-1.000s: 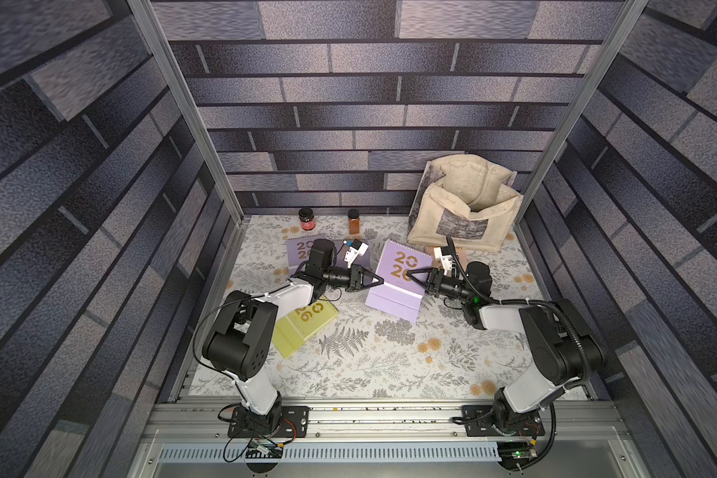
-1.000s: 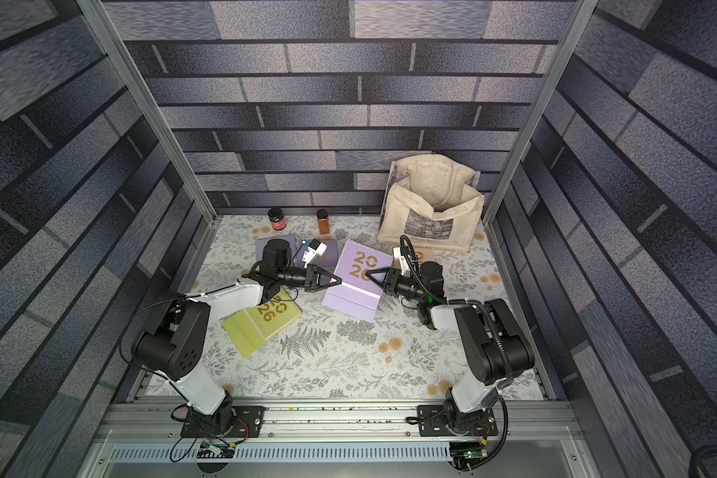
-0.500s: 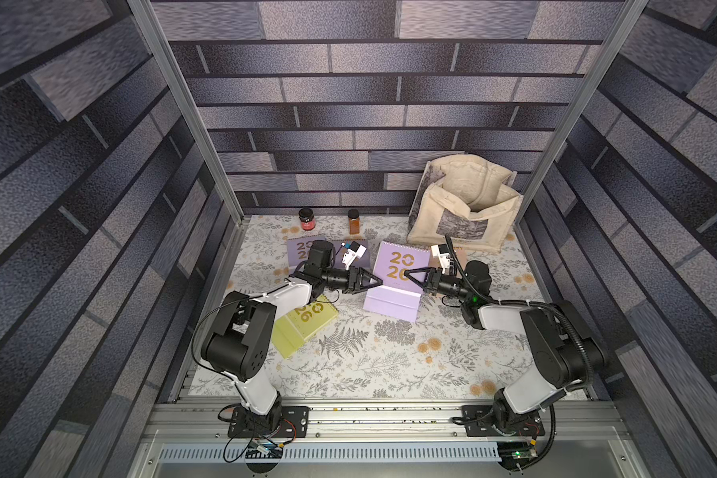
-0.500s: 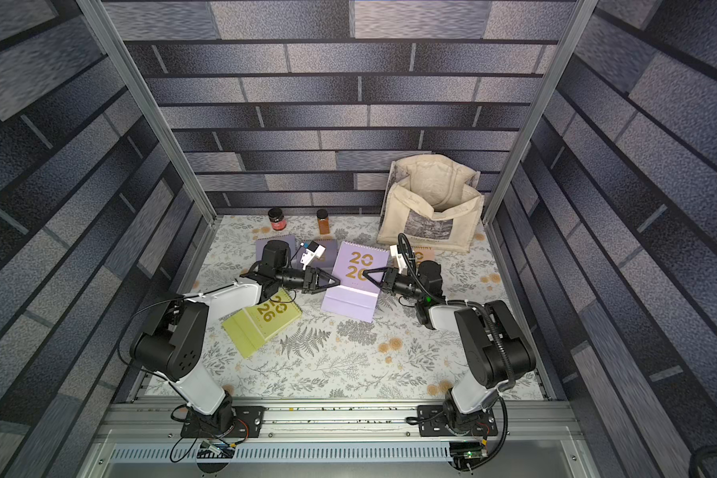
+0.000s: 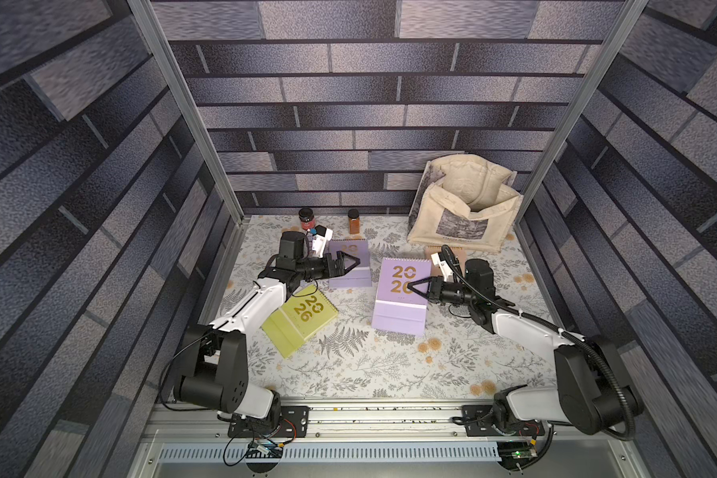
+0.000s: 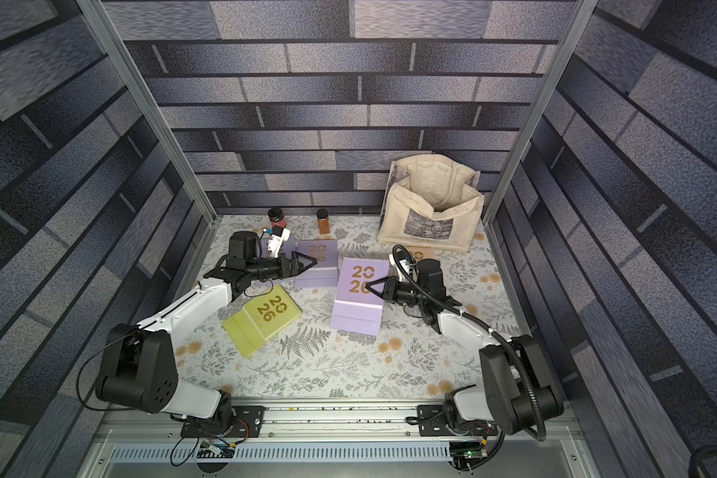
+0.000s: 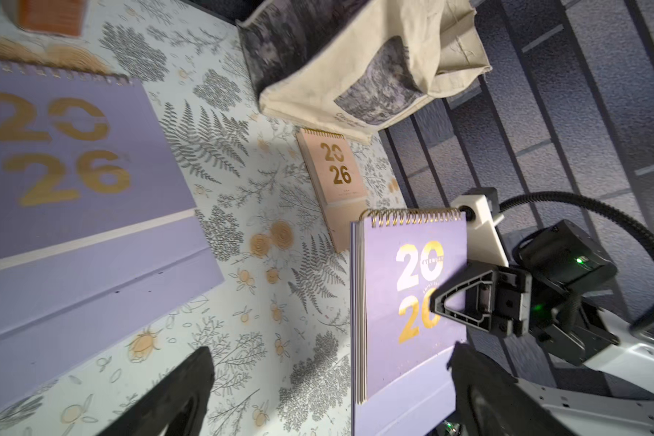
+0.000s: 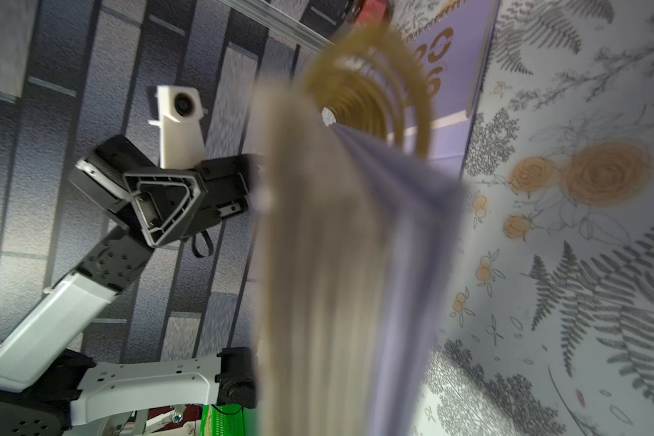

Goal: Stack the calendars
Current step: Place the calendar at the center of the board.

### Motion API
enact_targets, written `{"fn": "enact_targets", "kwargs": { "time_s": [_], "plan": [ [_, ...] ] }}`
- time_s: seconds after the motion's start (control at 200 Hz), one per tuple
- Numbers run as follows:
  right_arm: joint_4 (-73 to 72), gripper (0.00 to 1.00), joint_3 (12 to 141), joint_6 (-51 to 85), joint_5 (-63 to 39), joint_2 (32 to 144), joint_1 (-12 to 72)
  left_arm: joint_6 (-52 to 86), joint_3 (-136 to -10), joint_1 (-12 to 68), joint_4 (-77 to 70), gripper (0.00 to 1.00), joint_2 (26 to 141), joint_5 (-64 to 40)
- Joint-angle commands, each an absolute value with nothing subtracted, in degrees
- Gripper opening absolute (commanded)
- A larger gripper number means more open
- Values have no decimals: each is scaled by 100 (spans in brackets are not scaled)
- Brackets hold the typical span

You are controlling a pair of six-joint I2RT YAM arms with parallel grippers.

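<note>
My right gripper (image 5: 414,285) is shut on the right edge of a lavender calendar (image 5: 400,296) with a gold "2026" cover, holding it tilted over the mat; in the right wrist view its page edges (image 8: 337,264) fill the middle and hide the jaws. My left gripper (image 5: 350,263) stands open with nothing in it, a short way left of that calendar (image 7: 404,302) and above a second lavender calendar (image 5: 348,271) that lies flat. A yellow-green calendar (image 5: 301,318) lies under the left forearm. A peach calendar (image 7: 337,181) lies by the tote bag, partly hidden behind the right wrist in both top views.
A cream tote bag (image 5: 462,211) stands open at the back right. Two small jars (image 5: 307,217) (image 5: 353,220) stand at the back wall. The floral mat (image 5: 369,364) is bare toward the front. Cage walls close in both sides.
My left gripper opened, let go of the lifted lavender calendar and drew back to the left. My right gripper closed on the calendar's right edge and now holds it alone.
</note>
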State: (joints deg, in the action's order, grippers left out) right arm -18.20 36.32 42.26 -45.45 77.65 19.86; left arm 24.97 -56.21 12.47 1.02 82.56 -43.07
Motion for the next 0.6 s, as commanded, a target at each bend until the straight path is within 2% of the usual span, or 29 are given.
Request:
{"fn": "enact_targets", "kwargs": {
  "time_s": [0.0, 0.125, 0.235, 0.411, 0.591],
  "plan": [
    [-841, 0, 3571, 3648, -4291, 7655, 2241, 2026, -5591, 1423, 609, 100, 7817, -2895],
    [-732, 0, 3475, 3638, -3999, 7720, 2581, 1794, -5281, 1693, 549, 100, 7357, -1797],
    [-804, 0, 3409, 3686, -3851, 7866, 2825, 1863, -4998, 1704, 382, 100, 7012, -1548],
    [-919, 0, 3394, 3778, -3617, 8244, 3075, 1925, -4268, 1717, -432, 100, 6460, -1539],
    [-1037, 0, 3469, 3849, -3393, 8634, 3305, 1742, -4993, 1749, 711, 100, 6958, -1906]
  ]
}}
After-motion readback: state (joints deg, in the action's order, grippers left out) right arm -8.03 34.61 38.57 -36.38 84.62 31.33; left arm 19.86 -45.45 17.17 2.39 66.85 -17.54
